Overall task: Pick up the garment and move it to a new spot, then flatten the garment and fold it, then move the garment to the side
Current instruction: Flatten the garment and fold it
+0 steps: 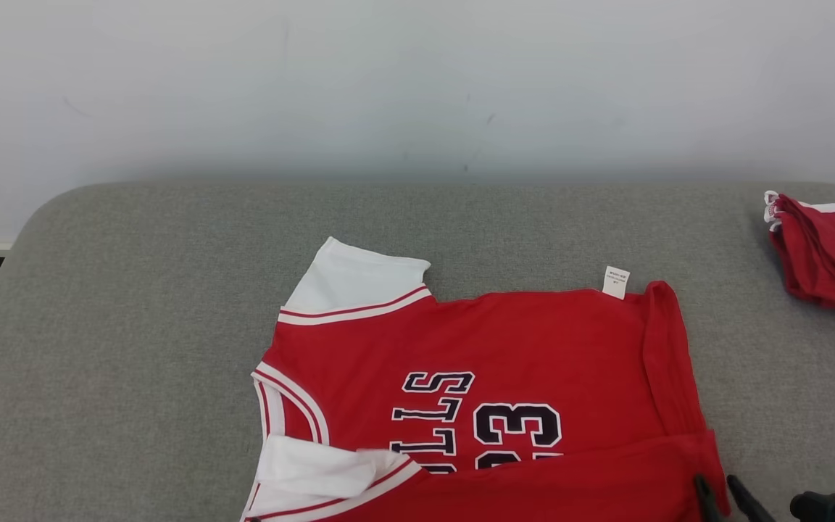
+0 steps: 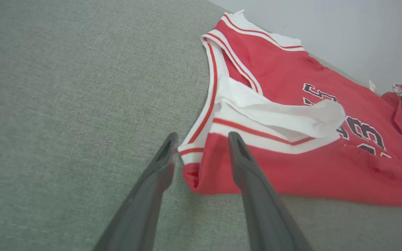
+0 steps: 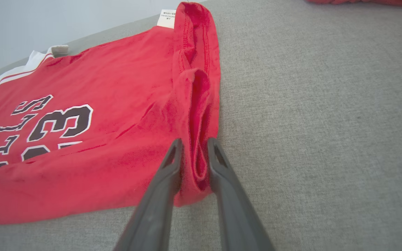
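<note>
Lying flat on a grey padded surface (image 1: 135, 326), a red jersey (image 1: 533, 341) has its near edge folded over, and the bottom of the head view cuts it off.

A pale, plain wall (image 1: 417, 87) stands behind the surface. The jersey is at the middle front, collar to the left. The fold hides the lower half of the number 23 and part of the black letters. A second red garment (image 1: 831, 254) lies well apart at the far right corner, cut by the picture edge. The left gripper (image 2: 201, 137) is spread wide, with the corner of the jersey near the white sleeve between its fingers and nothing pinched. The right gripper (image 3: 194, 141) stands narrowly parted around the rolled hem, and I cannot tell whether it presses the cloth. A small white label (image 1: 615, 281) sticks out at the far edge.
</note>
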Controlling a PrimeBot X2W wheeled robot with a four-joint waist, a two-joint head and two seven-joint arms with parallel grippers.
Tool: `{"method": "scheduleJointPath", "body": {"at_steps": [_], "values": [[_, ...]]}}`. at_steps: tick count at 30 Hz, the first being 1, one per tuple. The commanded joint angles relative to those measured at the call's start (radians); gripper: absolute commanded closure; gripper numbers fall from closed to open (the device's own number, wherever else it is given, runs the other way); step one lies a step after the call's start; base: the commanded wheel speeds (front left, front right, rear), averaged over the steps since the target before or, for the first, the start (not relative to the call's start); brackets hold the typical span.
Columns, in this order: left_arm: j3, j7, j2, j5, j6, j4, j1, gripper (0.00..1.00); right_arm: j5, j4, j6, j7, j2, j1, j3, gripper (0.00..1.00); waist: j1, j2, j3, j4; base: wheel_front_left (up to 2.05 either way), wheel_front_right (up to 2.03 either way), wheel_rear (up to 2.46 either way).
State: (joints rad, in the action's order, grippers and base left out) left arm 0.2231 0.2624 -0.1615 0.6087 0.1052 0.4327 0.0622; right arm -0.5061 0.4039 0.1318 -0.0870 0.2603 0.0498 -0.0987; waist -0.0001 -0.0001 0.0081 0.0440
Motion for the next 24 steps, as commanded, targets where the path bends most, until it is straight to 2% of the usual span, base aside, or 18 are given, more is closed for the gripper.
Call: {"method": "scheduleJointPath", "body": {"at_steps": [1, 5, 16, 24], "values": [[-0.018, 0.003, -0.001, -0.028, -0.004, -0.021, -0.007, 0.0, 0.024, -0.026, -0.003, -0.001, -0.011, 0.006, 0.01, 0.0, 0.0001, 0.0001, -0.001, -0.003, 0.0, 0.0, 0.0], [-0.06, 0.003, 0.01, -0.059, -0.01, -0.067, -0.005, 0.0, 0.053, -0.065, -0.003, -0.021, -0.019, 0.006, 0.023, 0.0, 0.0001, 0.0001, -0.01, -0.008, 0.0, 0.0, 0.0], [-0.212, 0.003, 0.047, -0.26, -0.011, -0.234, 0.0, 0.0, 0.123, -0.162, -0.003, -0.127, -0.071, -0.011, 0.044, 0.0, 0.0001, 0.0001, -0.03, -0.032, 0.0, 0.0, 0.0], [-0.272, 0.003, 0.055, -0.391, -0.005, -0.275, -0.016, 0.0, 0.166, -0.204, -0.003, -0.169, -0.105, -0.023, 0.03, 0.0, 0.0001, 0.0001, -0.035, -0.048, 0.0, 0.0, 0.0]]}}
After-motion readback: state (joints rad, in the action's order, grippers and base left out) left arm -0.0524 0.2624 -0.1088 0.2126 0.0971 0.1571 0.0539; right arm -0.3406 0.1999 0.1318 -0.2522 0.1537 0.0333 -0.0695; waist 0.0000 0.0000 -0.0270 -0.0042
